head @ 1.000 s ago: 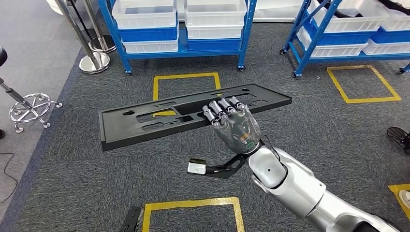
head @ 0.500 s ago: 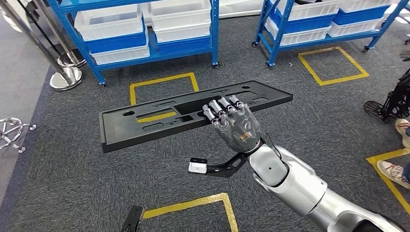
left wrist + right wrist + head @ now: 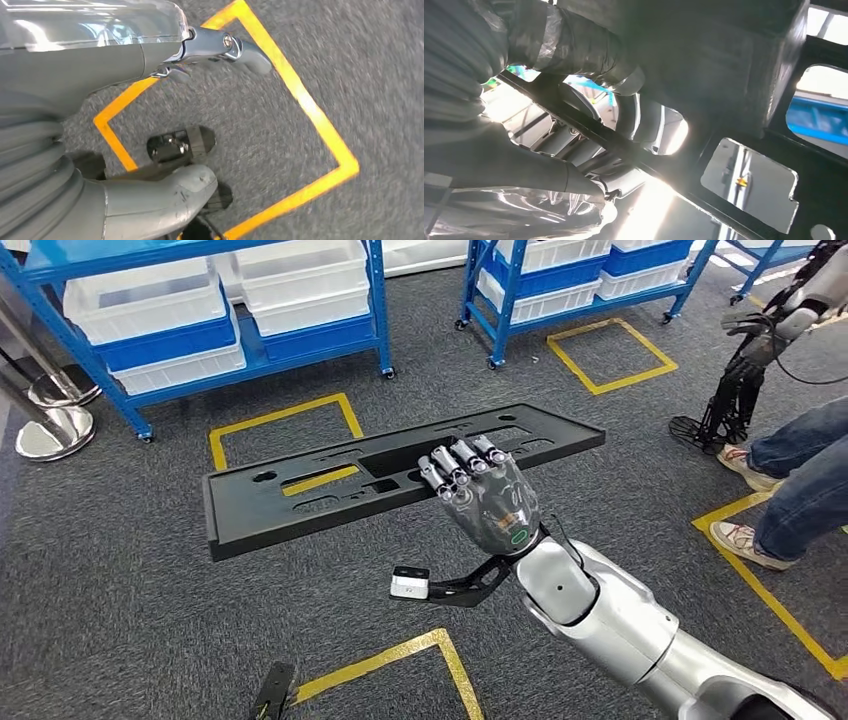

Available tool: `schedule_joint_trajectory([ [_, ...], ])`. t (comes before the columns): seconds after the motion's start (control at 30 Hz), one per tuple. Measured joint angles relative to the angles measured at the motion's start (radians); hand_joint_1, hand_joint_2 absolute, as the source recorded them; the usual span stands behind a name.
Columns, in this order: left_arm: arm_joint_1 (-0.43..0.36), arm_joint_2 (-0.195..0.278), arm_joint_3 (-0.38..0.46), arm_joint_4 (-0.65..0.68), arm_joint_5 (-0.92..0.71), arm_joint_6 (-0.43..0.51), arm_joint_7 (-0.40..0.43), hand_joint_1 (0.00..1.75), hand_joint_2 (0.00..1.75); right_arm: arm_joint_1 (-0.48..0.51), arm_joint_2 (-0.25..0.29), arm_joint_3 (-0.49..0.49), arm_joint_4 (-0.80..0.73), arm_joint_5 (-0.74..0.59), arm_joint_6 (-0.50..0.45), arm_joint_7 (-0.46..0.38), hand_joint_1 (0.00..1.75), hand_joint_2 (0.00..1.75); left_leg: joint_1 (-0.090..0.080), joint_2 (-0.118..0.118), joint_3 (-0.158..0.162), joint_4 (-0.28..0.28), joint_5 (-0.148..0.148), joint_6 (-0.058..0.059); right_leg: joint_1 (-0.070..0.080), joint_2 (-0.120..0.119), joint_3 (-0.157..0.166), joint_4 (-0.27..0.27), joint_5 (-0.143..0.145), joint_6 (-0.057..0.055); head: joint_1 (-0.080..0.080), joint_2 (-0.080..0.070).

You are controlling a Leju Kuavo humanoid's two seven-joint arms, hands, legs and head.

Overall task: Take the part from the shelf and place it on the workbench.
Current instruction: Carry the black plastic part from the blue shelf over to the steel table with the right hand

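head view: the right hand (image 3: 487, 502) grips the long black part (image 3: 300, 490) by its near edge, fingers curled over the top, holding it level above the grey carpet (image 3: 120, 610). in the left wrist view, the left hand (image 3: 150, 75) holds nothing, fingers apart.

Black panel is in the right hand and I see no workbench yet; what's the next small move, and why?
Probably keep the grip and go on turning to find the workbench. The right hand holds the long black panel by its near edge, roughly level above grey carpet. Ahead are only the blue shelves, and a person's legs and another robot at the right, so turn slowly and keep the panel clear of them.
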Motion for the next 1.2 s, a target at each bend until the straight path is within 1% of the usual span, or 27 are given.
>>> schedule_joint_trajectory([
  [0.07, -0.001, -0.001, -0.003, 0.0, 0.0, 0.0, 0.0, 0.0, 1.75, -0.002, -0.003, -0.001, -0.001, 0.0, 0.0, -0.003, 1.75, 1.75, -0.003, 0.018, -0.002, 0.012, -0.01, -0.012, 0.006, -0.04, 0.054, -0.098, 0.031, -0.006, 0.0, 0.0],
  [0.1, -0.003, -0.001, -0.003, 0.0, 0.0, 0.0, 0.0, 0.0, 1.75, -0.003, -0.003, -0.001, -0.001, 0.0, 0.0, -0.004, 1.75, 1.75, -0.006, 0.026, -0.001, 0.017, -0.014, -0.018, 0.01, -0.051, 0.065, -0.122, 0.033, -0.012, -0.001, 0.0],
  [0.13, -0.004, -0.001, -0.004, 0.0, 0.001, 0.0, 0.0, 0.0, 1.75, -0.002, -0.004, -0.001, -0.002, 0.0, 0.0, -0.005, 1.75, 1.75, -0.009, 0.034, -0.001, 0.018, -0.017, -0.023, 0.014, -0.05, 0.065, -0.126, 0.029, -0.019, -0.001, 0.0],
  [0.2, -0.007, -0.002, -0.004, 0.0, 0.002, 0.0, 0.0, 0.0, 1.75, -0.002, -0.005, -0.002, -0.002, 0.0, 0.0, -0.007, 1.75, 1.75, -0.007, 0.048, 0.002, 0.02, -0.023, -0.033, 0.012, -0.026, 0.061, -0.127, 0.033, -0.031, -0.002, 0.0],
  [0.23, -0.01, -0.002, -0.004, 0.0, 0.003, 0.0, -0.001, 0.0, 1.75, -0.003, -0.006, -0.002, -0.002, 0.0, 0.0, -0.008, 1.75, 1.75, -0.005, 0.04, 0.0, 0.029, -0.034, -0.037, 0.01, -0.016, 0.06, -0.129, 0.035, -0.038, -0.002, 0.0],
  [0.27, -0.012, -0.002, -0.004, 0.0, 0.003, 0.0, -0.001, 0.0, 1.75, -0.005, -0.007, -0.002, -0.002, 0.0, 0.0, -0.008, 1.75, 1.75, -0.001, 0.022, -0.011, 0.057, -0.055, -0.041, 0.008, -0.006, 0.06, -0.131, 0.038, -0.045, -0.002, 0.0],
  [0.33, -0.014, -0.003, -0.005, 0.0, 0.004, 0.0, -0.001, 0.0, 1.75, -0.008, -0.007, -0.002, -0.002, 0.0, 0.0, -0.008, 1.75, 1.75, 0.002, -0.027, -0.059, 0.171, -0.121, -0.045, 0.008, 0.014, 0.059, -0.133, 0.041, -0.054, -0.002, 0.0],
  [0.37, -0.013, -0.003, -0.005, 0.0, 0.004, 0.0, -0.001, 0.0, 1.75, -0.009, -0.007, -0.002, -0.001, 0.0, 0.0, -0.007, 1.75, 1.75, 0.003, -0.041, -0.09, 0.241, -0.15, -0.046, 0.01, 0.026, 0.057, -0.132, 0.041, -0.056, -0.002, 0.0],
  [0.4, -0.013, -0.003, -0.005, 0.0, 0.004, 0.0, 0.0, 0.0, 1.75, -0.009, -0.008, -0.002, -0.001, 0.0, 0.0, -0.006, 1.75, 1.75, 0.003, -0.047, -0.115, 0.292, -0.164, -0.045, 0.012, 0.039, 0.057, -0.131, 0.042, -0.057, -0.002, 0.0],
  [0.43, -0.012, -0.003, -0.005, 0.0, 0.004, 0.0, 0.0, 0.0, 1.75, -0.008, -0.008, -0.002, 0.0, 0.0, 0.0, -0.006, 1.75, 1.75, 0.003, -0.051, -0.125, 0.31, -0.158, -0.043, 0.014, 0.053, 0.056, -0.13, 0.042, -0.057, -0.002, 0.0],
  [0.47, -0.012, -0.004, -0.005, 0.0, 0.004, 0.0, 0.001, 0.0, 1.75, -0.009, -0.008, -0.002, 0.0, 0.0, 0.0, -0.005, 1.75, 1.75, 0.003, -0.053, -0.117, 0.287, -0.132, -0.04, 0.015, 0.066, 0.056, -0.128, 0.042, -0.057, -0.002, 0.0],
  [0.5, -0.013, -0.004, -0.005, 0.0, 0.005, 0.0, 0.003, 0.0, 1.75, -0.009, -0.009, -0.002, 0.0, 0.0, 0.0, -0.004, 1.75, 1.75, 0.002, -0.062, -0.093, 0.229, -0.093, -0.034, 0.016, 0.08, 0.057, -0.127, 0.042, -0.057, -0.002, 0.0],
  [0.57, -0.013, -0.003, -0.004, 0.0, 0.006, 0.001, 0.005, 0.0, 1.75, -0.01, -0.009, -0.002, 0.0, 0.0, 0.0, -0.002, 1.75, 1.75, 0.003, -0.104, -0.038, 0.101, -0.033, -0.022, 0.016, 0.104, 0.056, -0.124, 0.043, -0.054, -0.002, 0.0],
  [0.63, -0.014, -0.003, -0.004, 0.0, 0.006, 0.001, 0.007, 0.0, 1.75, -0.011, -0.009, -0.002, 0.0, 0.0, 0.0, -0.001, 1.75, 1.75, 0.001, -0.13, -0.013, 0.044, -0.023, -0.016, 0.012, 0.125, 0.048, -0.124, 0.049, -0.043, -0.002, 0.0],
  [0.7, -0.015, -0.005, -0.004, 0.0, 0.006, 0.001, 0.008, 0.0, 1.75, -0.011, -0.012, -0.002, 0.0, 0.0, 0.0, -0.001, 1.75, 1.75, 0.002, -0.113, -0.008, 0.029, -0.019, -0.011, 0.009, 0.145, 0.042, -0.13, 0.057, -0.027, -0.002, 0.0],
  [0.73, -0.016, -0.006, -0.004, 0.0, 0.006, 0.001, 0.008, 0.0, 1.75, -0.011, -0.014, -0.002, 0.0, 0.0, 0.0, 0.0, 1.75, 1.75, 0.004, -0.101, -0.004, 0.02, -0.013, -0.006, 0.01, 0.138, 0.038, -0.129, 0.055, -0.021, -0.001, 0.0],
  [0.8, -0.018, -0.009, -0.005, 0.0, 0.006, 0.003, 0.009, 0.0, 1.75, -0.015, -0.018, -0.002, -0.001, 0.0, 0.0, 0.002, 1.75, 1.75, 0.008, -0.076, 0.002, 0.002, -0.001, 0.004, 0.015, 0.089, 0.012, -0.077, 0.02, -0.014, 0.002, 0.0],
  [0.83, -0.017, -0.009, -0.004, 0.0, 0.006, 0.004, 0.011, 0.0, 1.75, -0.016, -0.019, -0.002, 0.0, 0.0, 0.0, 0.005, 1.75, 1.75, 0.004, -0.063, 0.002, 0.0, 0.0, 0.006, 0.016, 0.056, -0.014, -0.021, -0.011, -0.012, 0.003, 0.0],
  [0.87, -0.016, -0.008, -0.004, 0.0, 0.007, 0.006, 0.012, 0.0, 1.75, -0.017, -0.019, -0.002, 0.0, 0.0, 0.0, 0.007, 1.75, 1.75, 0.002, -0.05, 0.001, 0.0, 0.001, 0.008, 0.015, 0.036, -0.045, 0.043, -0.042, -0.009, 0.004, 0.0],
  [0.9, -0.014, -0.008, -0.004, 0.0, 0.007, 0.007, 0.014, 0.0, 1.75, -0.016, -0.02, -0.002, 0.0, 0.0, 0.0, 0.011, 1.75, 1.75, 0.0, -0.037, 0.0, 0.001, 0.0, 0.008, 0.014, 0.026, -0.07, 0.097, -0.061, -0.007, 0.004, 0.0],
  [0.93, -0.012, -0.007, -0.004, 0.0, 0.007, 0.007, 0.014, 0.0, 1.75, -0.015, -0.022, -0.002, 0.0, 0.0, 0.0, 0.014, 1.75, 1.75, -0.001, -0.024, 0.0, 0.001, 0.0, 0.008, 0.013, 0.02, -0.081, 0.124, -0.064, -0.004, 0.004, 0.0],
  [0.97, -0.012, -0.007, -0.004, 0.0, 0.007, 0.007, 0.014, 0.0, 1.75, -0.015, -0.024, -0.002, 0.0, 0.0, 0.0, 0.018, 1.75, 1.75, -0.001, -0.013, 0.0, 0.002, -0.001, 0.008, 0.012, 0.017, -0.072, 0.112, -0.049, -0.003, 0.004, 0.0],
  [1.0, -0.012, -0.007, -0.004, 0.0, 0.007, 0.008, 0.013, 0.0, 1.75, -0.015, -0.027, -0.002, 0.001, 0.0, 0.0, 0.023, 1.75, 1.75, -0.001, -0.002, 0.0, 0.004, -0.003, 0.007, 0.011, 0.01, -0.043, 0.064, -0.02, -0.003, 0.004, 0.0],
  [1.03, -0.012, -0.007, -0.004, 0.0, 0.007, 0.008, 0.013, 0.0, 1.75, -0.017, -0.03, -0.002, 0.0, 0.0, 0.0, 0.027, 1.75, 1.75, -0.002, 0.007, 0.001, 0.007, -0.006, 0.004, 0.012, -0.008, -0.003, -0.008, 0.008, -0.005, 0.004, 0.0],
  [1.1, -0.013, -0.007, -0.004, 0.0, 0.007, 0.007, 0.011, 0.0, 1.75, -0.021, -0.034, -0.002, 0.0, 0.0, 0.0, 0.032, 1.75, 1.75, -0.008, 0.024, 0.001, 0.014, -0.014, -0.005, 0.02, -0.042, 0.055, -0.115, 0.04, -0.016, 0.004, 0.0],
  [1.13, -0.013, -0.007, -0.004, 0.0, 0.007, 0.007, 0.01, 0.0, 1.75, -0.022, -0.035, -0.002, 0.0, 0.0, 0.0, 0.033, 1.75, 1.75, -0.011, 0.032, 0.001, 0.016, -0.017, -0.01, 0.024, -0.05, 0.064, -0.136, 0.041, -0.022, 0.003, 0.0],
  [1.2, -0.014, -0.007, -0.004, 0.0, 0.006, 0.007, 0.008, 0.0, 1.75, -0.023, -0.037, -0.002, 0.0, 0.0, 0.0, 0.035, 1.75, 1.75, -0.013, 0.05, 0.004, 0.016, -0.021, -0.019, 0.027, -0.028, 0.061, -0.137, 0.042, -0.033, 0.003, 0.0],
])
